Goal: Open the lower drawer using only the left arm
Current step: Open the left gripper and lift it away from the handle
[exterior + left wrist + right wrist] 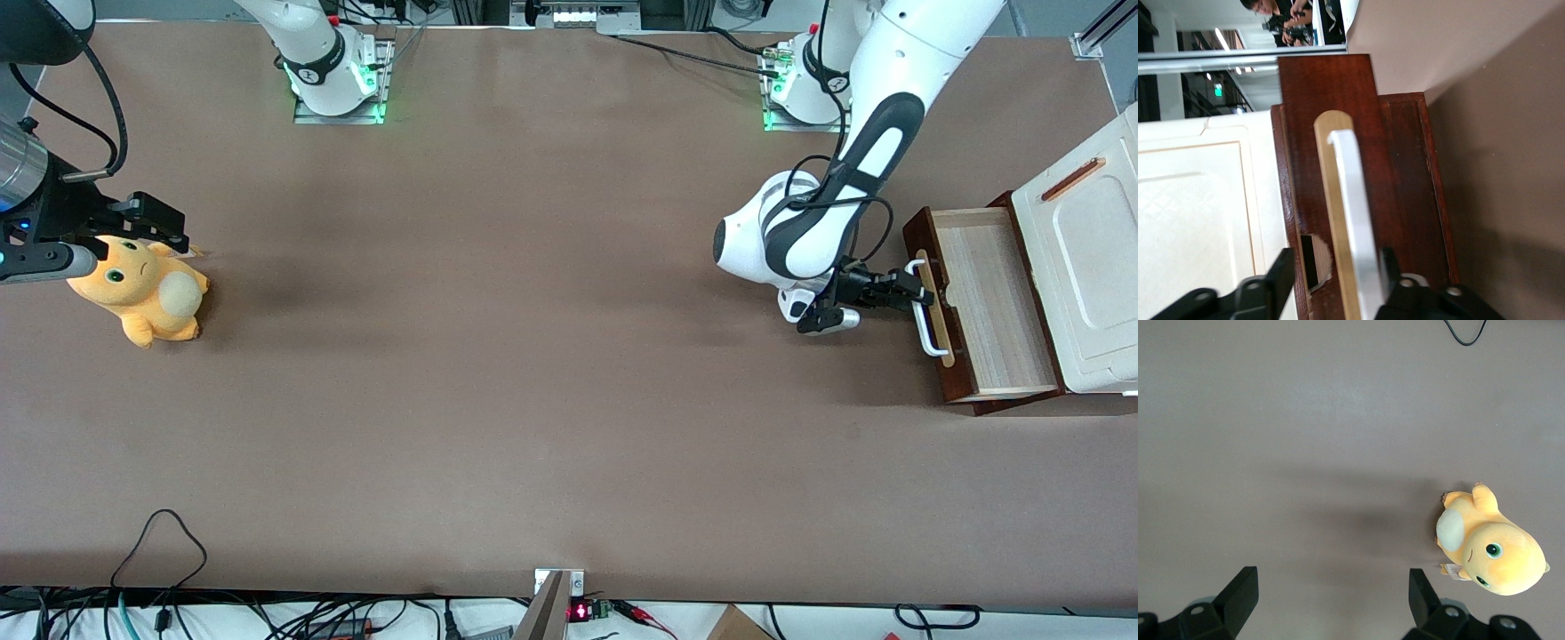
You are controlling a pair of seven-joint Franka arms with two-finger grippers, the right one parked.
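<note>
Brown table [498, 382] fills our front view, and we take the white cabinet [1086, 267] at the working arm's end as our landmark. From under the cabinet the lower drawer [982, 307] stands pulled well out, its light wood interior open to view and its dark reddish-brown front facing down the table toward the parked arm's end. On that front we see the white bar handle [925, 311] lying along a pale tan strip [1333, 220]. A thin copper handle [1072, 179] sits on the cabinet top.

Our left arm [853, 151] reaches toward the cabinet, and its gripper [911, 286] is at the drawer front, at the handle's end farther from the front camera. In the wrist view we see one black finger [1279, 270] on the cabinet side of the strip and the other against the bar's outer edge, so the jaws are spread and straddle the handle rather than clench it.

Well away from the cabinet, toward the parked arm's end, an orange plush [142, 298] lies on the table.
</note>
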